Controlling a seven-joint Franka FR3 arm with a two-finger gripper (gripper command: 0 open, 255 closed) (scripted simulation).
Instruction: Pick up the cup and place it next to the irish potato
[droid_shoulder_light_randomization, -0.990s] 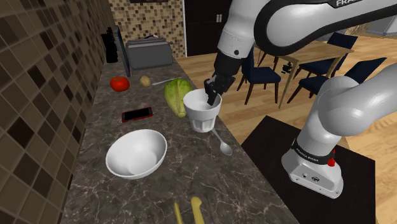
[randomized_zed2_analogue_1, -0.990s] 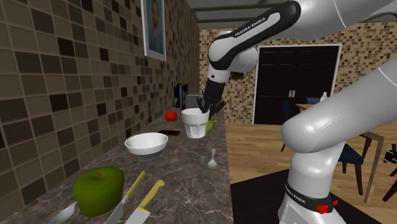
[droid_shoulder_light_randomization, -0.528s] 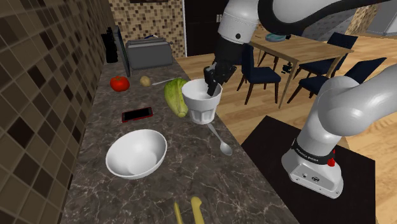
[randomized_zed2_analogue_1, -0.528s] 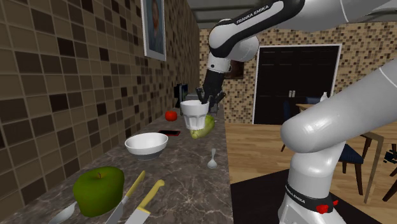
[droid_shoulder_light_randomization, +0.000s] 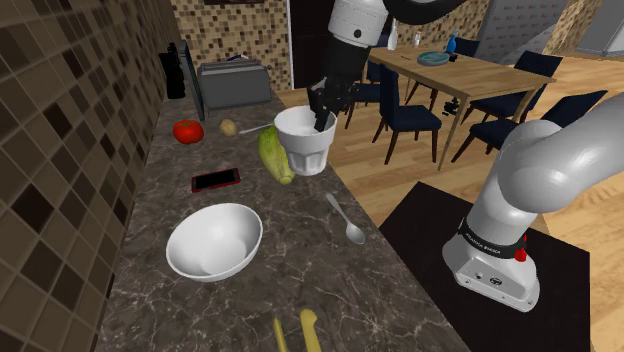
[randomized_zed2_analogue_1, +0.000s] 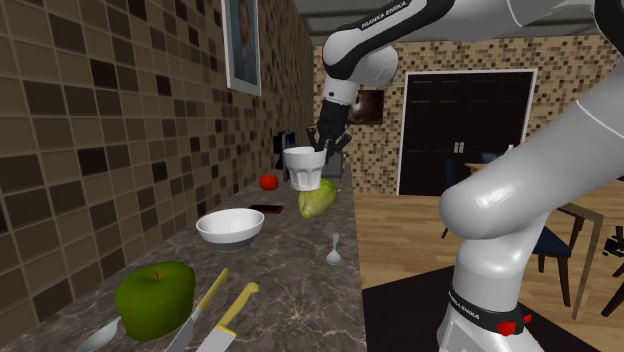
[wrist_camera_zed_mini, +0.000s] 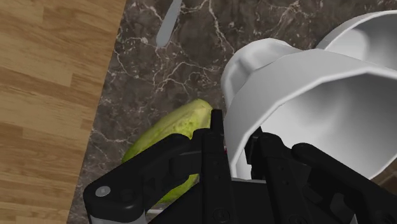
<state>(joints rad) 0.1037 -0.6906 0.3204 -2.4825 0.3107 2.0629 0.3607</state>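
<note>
1. Cup (droid_shoulder_light_randomization: 302, 143) position: the white cup hangs in the air above the bench (droid_shoulder_light_randomization: 300, 262), over the right end of a green vegetable (droid_shoulder_light_randomization: 272, 158). It is apart from the potato (droid_shoulder_light_randomization: 229, 127).
2. End effector (droid_shoulder_light_randomization: 322, 110) state: it is clamped on the cup's rim, with one finger inside the wall and one outside. The wrist view shows this pinch plainly.
3. Step in hand, as I judge it: the carry toward the potato. The potato lies on the bench farther away and to the left, between a tomato (droid_shoulder_light_randomization: 188, 130) and a thin grey utensil (droid_shoulder_light_randomization: 260, 127).
4. Height matters first. The vegetable is under the likely path, so the cup should travel well above it and come down only past it.
5. Grip matters next. A pinch on one side of the rim may let the cup tilt, so I advise a slow, level motion with the cup upright.
6. Landing place: the bare bench on the near side of the potato, beyond the phone (droid_shoulder_light_randomization: 215, 180), looks best. The tomato on the left and the utensil on the right leave little room there.
7. Lower the cup until its base sits flat, just beside the potato but not against it, because the round potato may roll.
8. Only then open the fingers, and retreat straight up, since one finger is inside the cup and a sideways exit could tip it.
</note>
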